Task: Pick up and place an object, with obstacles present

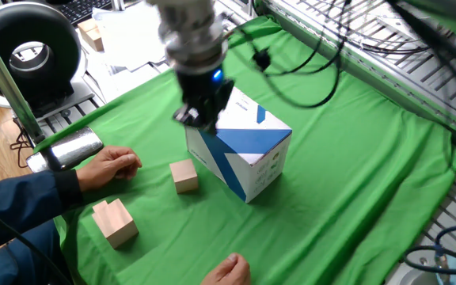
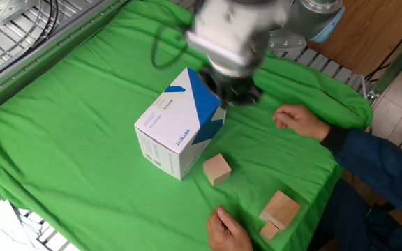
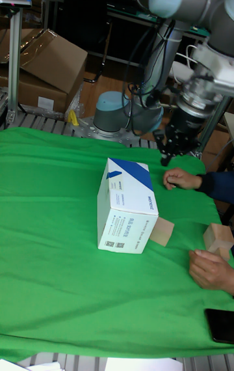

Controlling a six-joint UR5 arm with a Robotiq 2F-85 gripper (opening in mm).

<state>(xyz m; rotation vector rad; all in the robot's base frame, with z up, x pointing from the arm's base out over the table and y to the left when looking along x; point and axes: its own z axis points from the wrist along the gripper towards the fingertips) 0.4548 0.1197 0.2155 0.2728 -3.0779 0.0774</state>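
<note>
The object, a small tan wooden cube [image 1: 184,176] [image 2: 217,169] [image 3: 162,231], rests on the green cloth beside the obstacle's lower corner. The obstacle is a large white box with blue triangles [image 1: 244,154] [image 2: 176,129] [image 3: 127,205]. My gripper [image 1: 200,119] [image 2: 237,94] [image 3: 170,150] hangs in the air above the box's top edge on the cube's side, well clear of the cube. It is motion-blurred. Its fingers are nearly shut, with nothing between them.
A larger pale wooden block [image 1: 115,222] [image 2: 279,209] [image 3: 218,239] lies near the cloth's edge. A person's hands rest on the cloth, one [image 1: 111,166] [image 2: 302,122] beside the cube, the other [image 1: 228,271] [image 2: 229,230] at the edge. A black phone [image 3: 221,325] lies nearby.
</note>
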